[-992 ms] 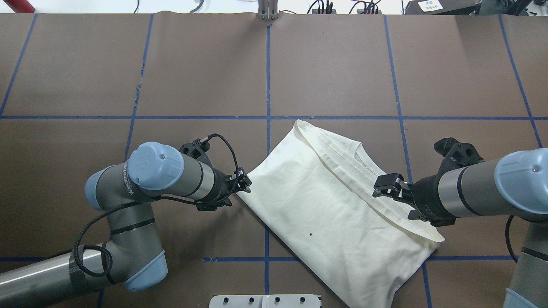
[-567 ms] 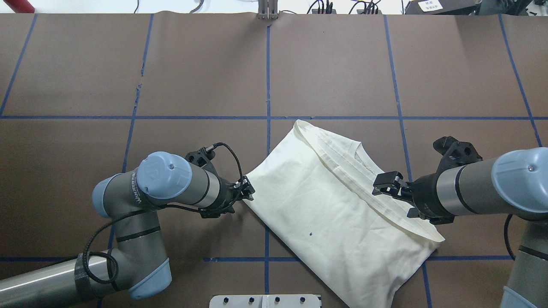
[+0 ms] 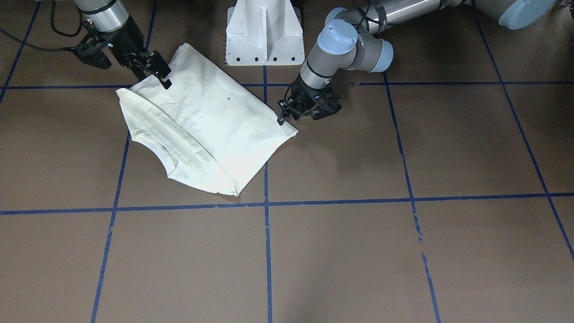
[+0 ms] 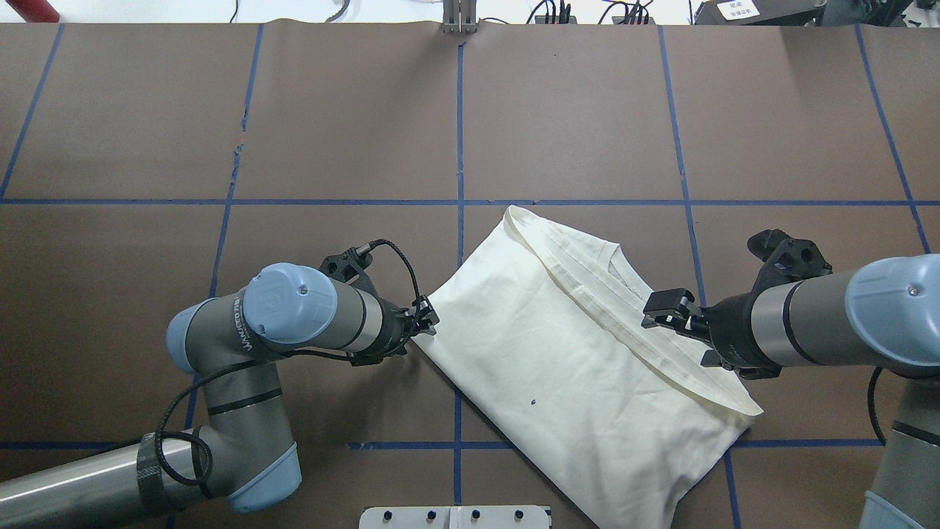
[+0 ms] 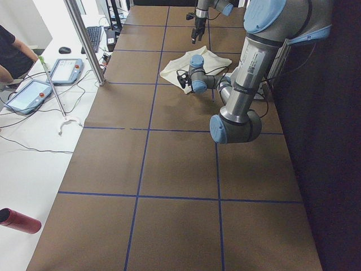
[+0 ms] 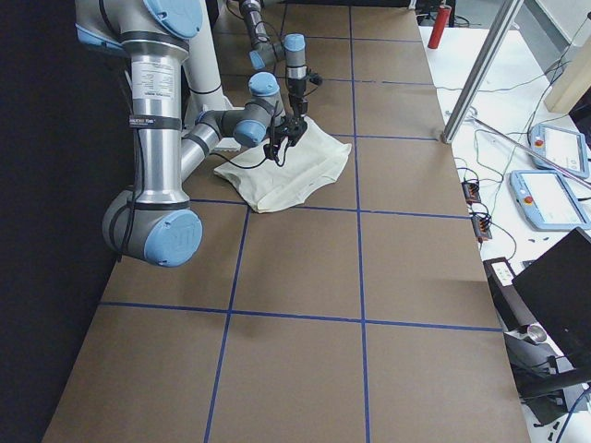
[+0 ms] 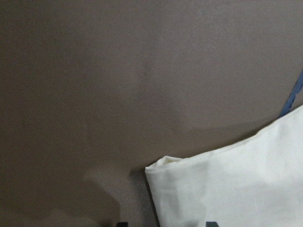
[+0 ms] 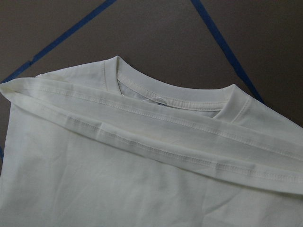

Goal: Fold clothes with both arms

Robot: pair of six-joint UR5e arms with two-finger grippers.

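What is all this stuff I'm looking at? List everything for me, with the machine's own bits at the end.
T-shirt: one, cream-white, folded, lying aslant on the table.
Table: one, brown cover, under everything.
Tape lines: several, blue, a grid on the table.
Side bench: one, white, along the table.
Red cylinder: one, on the bench.
Tablets: two, grey with blue edges, on the bench.
Equipment: some, black, on the bench.
Base: one, white, between the arms.
Arms: two, grey with pale blue caps; left arm, right arm.
Grippers: two, black; left gripper at the shirt's corner, right gripper over its folded edge.
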